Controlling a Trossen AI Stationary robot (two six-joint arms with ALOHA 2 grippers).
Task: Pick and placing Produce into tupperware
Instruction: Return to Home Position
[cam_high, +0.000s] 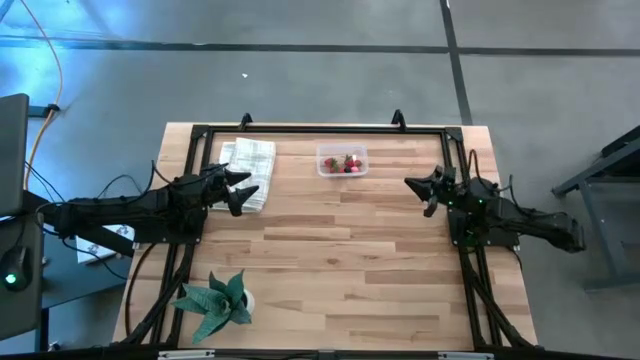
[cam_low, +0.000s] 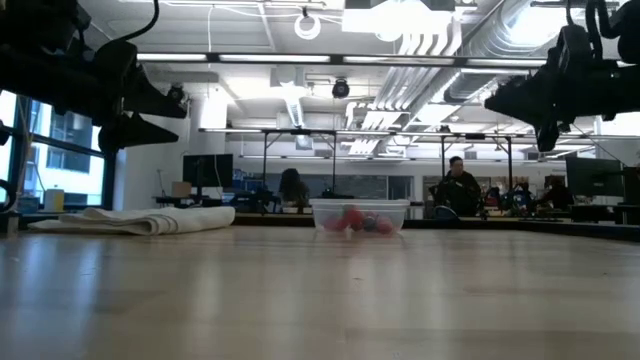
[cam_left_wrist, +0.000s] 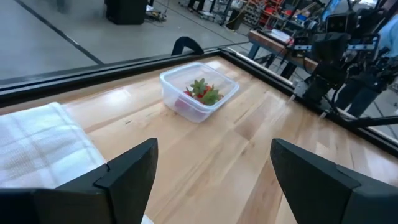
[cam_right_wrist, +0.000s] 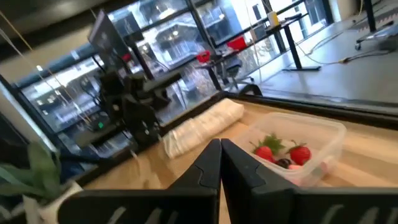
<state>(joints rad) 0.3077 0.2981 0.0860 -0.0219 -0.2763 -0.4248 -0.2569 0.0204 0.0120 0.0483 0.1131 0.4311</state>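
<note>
The tupperware (cam_high: 342, 161) is a small clear container standing on the table near its far edge. The produce (cam_left_wrist: 200, 92), red berry-like pieces with green tops, lies inside it and also shows as produce (cam_right_wrist: 300, 154) in the right wrist view. My left gripper (cam_high: 250, 186) hovers open above the table, left of the container and over the edge of a white cloth. My right gripper (cam_high: 410, 184) hovers shut to the container's right, pointing toward it. In the low view both the left gripper (cam_low: 180, 112) and the right gripper (cam_low: 492, 103) are well above the tabletop.
A folded white cloth (cam_high: 248, 163) lies left of the container near the far edge. A green leafy plant (cam_high: 215, 300) stands at the table's near left corner. A black frame (cam_high: 320, 129) runs along the table's edges. Bare wood (cam_high: 340, 250) lies between the arms.
</note>
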